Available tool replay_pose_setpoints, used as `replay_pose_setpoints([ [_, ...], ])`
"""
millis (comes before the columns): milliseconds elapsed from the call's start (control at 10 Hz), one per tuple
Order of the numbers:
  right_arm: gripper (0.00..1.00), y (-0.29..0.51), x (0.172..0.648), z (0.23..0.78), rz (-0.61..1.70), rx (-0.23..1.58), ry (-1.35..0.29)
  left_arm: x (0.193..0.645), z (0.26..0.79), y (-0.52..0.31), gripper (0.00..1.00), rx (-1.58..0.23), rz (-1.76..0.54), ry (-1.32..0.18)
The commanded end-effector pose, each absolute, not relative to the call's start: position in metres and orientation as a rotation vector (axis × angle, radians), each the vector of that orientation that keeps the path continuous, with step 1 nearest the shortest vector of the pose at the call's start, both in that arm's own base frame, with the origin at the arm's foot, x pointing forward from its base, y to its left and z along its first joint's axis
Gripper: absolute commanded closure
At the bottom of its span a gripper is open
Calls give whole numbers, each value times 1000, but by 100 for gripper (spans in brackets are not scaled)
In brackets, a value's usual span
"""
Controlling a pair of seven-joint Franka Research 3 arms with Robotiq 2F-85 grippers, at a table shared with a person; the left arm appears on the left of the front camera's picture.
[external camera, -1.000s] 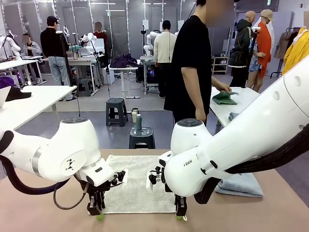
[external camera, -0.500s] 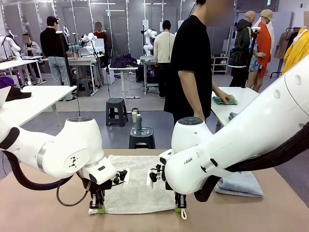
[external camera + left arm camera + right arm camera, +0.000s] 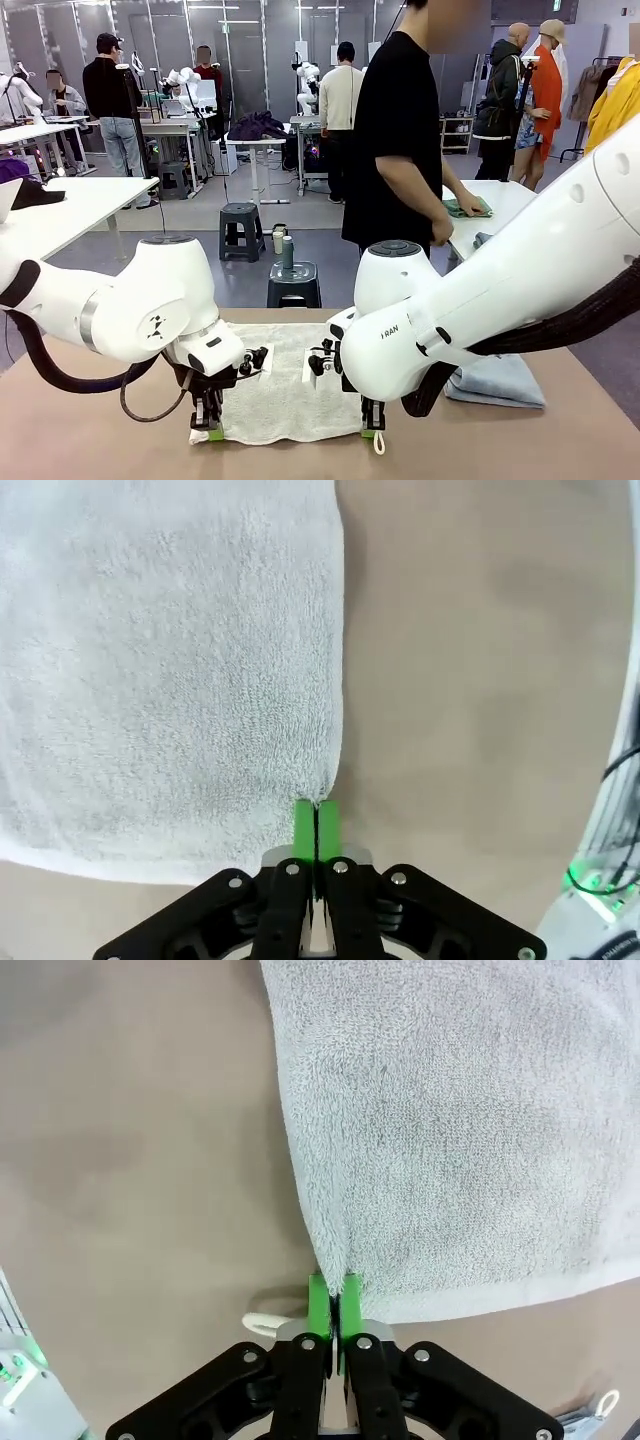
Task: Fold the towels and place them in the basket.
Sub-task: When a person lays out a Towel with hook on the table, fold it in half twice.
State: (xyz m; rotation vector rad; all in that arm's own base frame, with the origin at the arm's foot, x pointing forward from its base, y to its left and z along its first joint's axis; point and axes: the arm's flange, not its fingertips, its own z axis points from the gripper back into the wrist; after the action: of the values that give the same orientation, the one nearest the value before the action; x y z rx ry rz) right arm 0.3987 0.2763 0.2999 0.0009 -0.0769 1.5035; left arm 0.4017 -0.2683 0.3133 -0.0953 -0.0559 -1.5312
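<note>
A cream towel lies spread flat on the brown table between my two arms. My left gripper is shut on the towel's near left corner, and in the left wrist view its green pads pinch the towel at its edge. My right gripper is shut on the near right corner; the right wrist view shows the pads clamped on the towel, with a white corner loop beside them. A pale blue-grey towel lies folded at the right. The basket is out of view.
A person in a black shirt stands at the far side, turned toward a neighbouring table with a green cloth. Bare table surface lies left and in front of the cream towel.
Both grippers closed on the towel's near corners. The left gripper shifted slightly right. The person's hands moved on the green cloth.
</note>
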Motion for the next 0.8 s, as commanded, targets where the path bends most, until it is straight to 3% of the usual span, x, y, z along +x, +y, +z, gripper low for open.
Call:
replay_pose_setpoints([
  [0, 100, 276, 400, 298, 1508, -3, -78, 401, 309, -267, 100, -71, -1531, -38],
  [700, 100, 276, 400, 298, 1508, -3, -78, 401, 309, -267, 100, -71, -1531, -38],
])
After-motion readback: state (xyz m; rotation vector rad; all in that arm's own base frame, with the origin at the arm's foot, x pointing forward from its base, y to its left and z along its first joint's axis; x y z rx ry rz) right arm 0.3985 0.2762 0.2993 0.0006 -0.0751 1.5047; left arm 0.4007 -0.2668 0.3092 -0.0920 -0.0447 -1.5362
